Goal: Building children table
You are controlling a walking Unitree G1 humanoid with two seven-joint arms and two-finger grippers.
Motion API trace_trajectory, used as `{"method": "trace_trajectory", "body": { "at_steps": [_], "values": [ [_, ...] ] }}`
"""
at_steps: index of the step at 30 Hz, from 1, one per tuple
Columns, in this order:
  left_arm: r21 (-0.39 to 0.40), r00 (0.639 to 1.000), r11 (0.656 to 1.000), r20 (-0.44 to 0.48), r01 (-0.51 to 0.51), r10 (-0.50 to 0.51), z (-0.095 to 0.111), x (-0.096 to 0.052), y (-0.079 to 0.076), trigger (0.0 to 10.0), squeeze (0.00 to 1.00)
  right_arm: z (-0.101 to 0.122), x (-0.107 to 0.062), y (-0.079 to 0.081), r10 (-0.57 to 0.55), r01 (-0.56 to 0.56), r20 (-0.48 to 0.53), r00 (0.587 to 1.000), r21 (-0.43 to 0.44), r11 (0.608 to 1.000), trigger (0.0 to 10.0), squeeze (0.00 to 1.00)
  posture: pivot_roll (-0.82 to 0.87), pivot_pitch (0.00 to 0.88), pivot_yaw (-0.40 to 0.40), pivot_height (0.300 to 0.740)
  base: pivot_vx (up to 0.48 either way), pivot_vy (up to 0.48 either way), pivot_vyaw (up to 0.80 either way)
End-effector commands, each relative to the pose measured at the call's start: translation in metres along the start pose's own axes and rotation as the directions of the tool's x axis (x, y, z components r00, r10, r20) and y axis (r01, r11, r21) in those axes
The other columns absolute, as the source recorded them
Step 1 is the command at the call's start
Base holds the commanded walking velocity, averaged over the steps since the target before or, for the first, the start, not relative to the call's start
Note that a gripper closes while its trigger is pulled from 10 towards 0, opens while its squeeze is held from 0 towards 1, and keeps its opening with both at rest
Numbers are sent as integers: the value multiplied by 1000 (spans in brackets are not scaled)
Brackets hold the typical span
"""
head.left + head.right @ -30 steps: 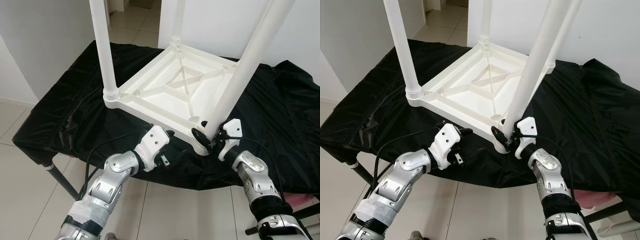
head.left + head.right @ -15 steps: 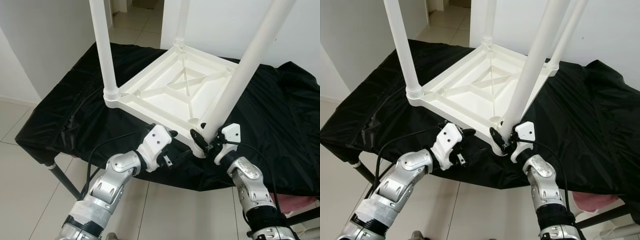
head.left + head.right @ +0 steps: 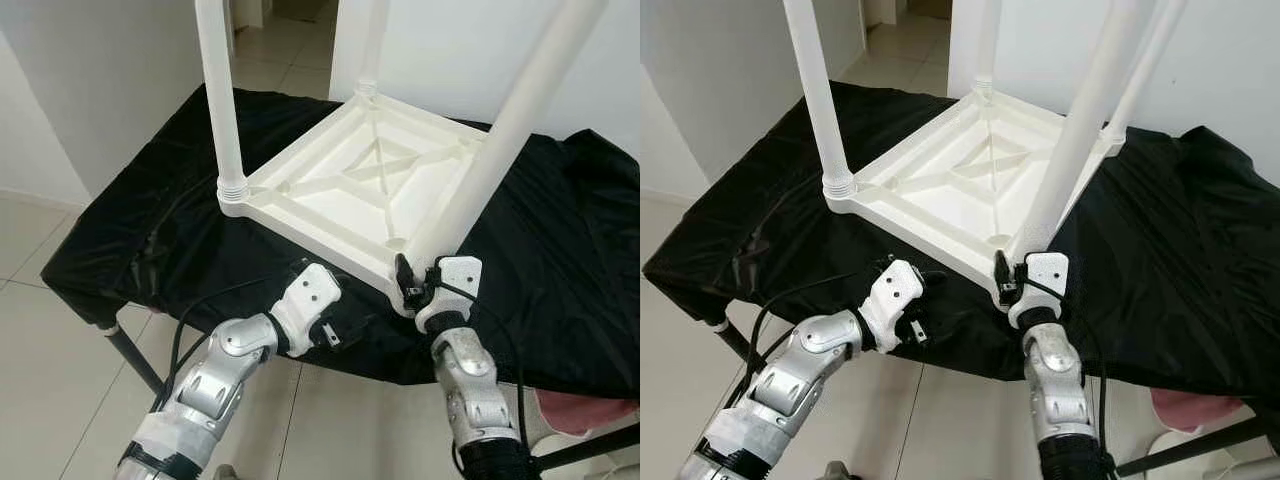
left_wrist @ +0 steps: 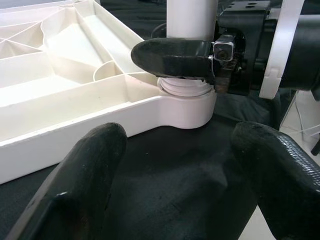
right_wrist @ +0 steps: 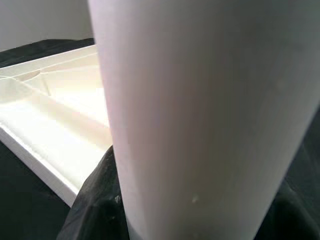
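In the left eye view, a white plastic children's table (image 3: 350, 190) is seen lying upside down on a black cloth (image 3: 150, 220) that is spread over a stand, with its legs pointing upward. The near right leg (image 3: 500, 140) is clasped at its base, just above the corner socket, by the right gripper (image 3: 412, 285). The left gripper (image 3: 340, 318) is held low at the near edge of the cloth, just beside the near rim of the upturned top and apart from it. A pale tiled floor (image 3: 50, 330) is seen below and to the left.

In the right eye view, the same arrangement is shown: the near left leg (image 3: 815, 100) is stood in its ribbed collar at the left corner, and two further legs are seen at the far corners.

In the left wrist view, the two black fingers (image 4: 85, 175) of the left gripper are spread wide over the cloth with nothing between them. Beyond them, one finger of the right gripper is seen pressed across the leg just above its ribbed collar.

In the right wrist view, the white leg (image 5: 200, 110) is seen very close up, with black finger tips at either side of it and the ribbed underside of the top beyond.
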State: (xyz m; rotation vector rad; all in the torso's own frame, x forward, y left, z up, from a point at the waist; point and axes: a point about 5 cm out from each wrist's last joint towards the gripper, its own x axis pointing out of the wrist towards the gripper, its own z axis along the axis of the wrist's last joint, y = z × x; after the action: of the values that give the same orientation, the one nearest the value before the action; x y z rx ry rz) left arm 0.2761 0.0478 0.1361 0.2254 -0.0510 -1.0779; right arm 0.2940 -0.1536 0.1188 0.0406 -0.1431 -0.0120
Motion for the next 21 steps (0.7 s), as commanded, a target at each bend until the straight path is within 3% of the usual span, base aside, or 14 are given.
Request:
{"method": "trace_trajectory", "body": {
  "at_steps": [1, 6, 15, 16, 21],
  "values": [
    [7, 1000, 1000, 5, -30, 30, 2, 1, -2, 10000, 0, -19, -11, -15, -158, 160, -105, 982, 3, 987, 10000, 0, -1, 54, -52, 740, 0, 0, 0],
    [11, 999, 999, 9, -47, 47, 2, 3, -1, 10000, 0, -14, -13, 0, -200, 205, -88, 976, 42, 978, 10000, 0, -12, 47, -58, 740, 0, 0, 0],
    [13, 999, 999, 9, -52, 52, 3, 5, 1, 10000, 0, -9, -13, -1, -187, 187, -36, 982, -1, 982, 10000, 0, -17, 39, -56, 740, 0, 0, 0],
    [14, 999, 999, 10, -51, 51, 2, 5, 0, 10000, 0, -7, -13, -3, -165, 165, -19, 986, 13, 986, 10000, 1000, -18, 40, -57, 740, 0, 0, 0],
    [16, 999, 999, 12, -48, 48, 2, 5, -1, 10000, 0, 2, -14, -10, -95, 94, 23, 995, 64, 994, 10000, 1000, -18, 41, -60, 740, 0, 0, 0]
  ]
}}
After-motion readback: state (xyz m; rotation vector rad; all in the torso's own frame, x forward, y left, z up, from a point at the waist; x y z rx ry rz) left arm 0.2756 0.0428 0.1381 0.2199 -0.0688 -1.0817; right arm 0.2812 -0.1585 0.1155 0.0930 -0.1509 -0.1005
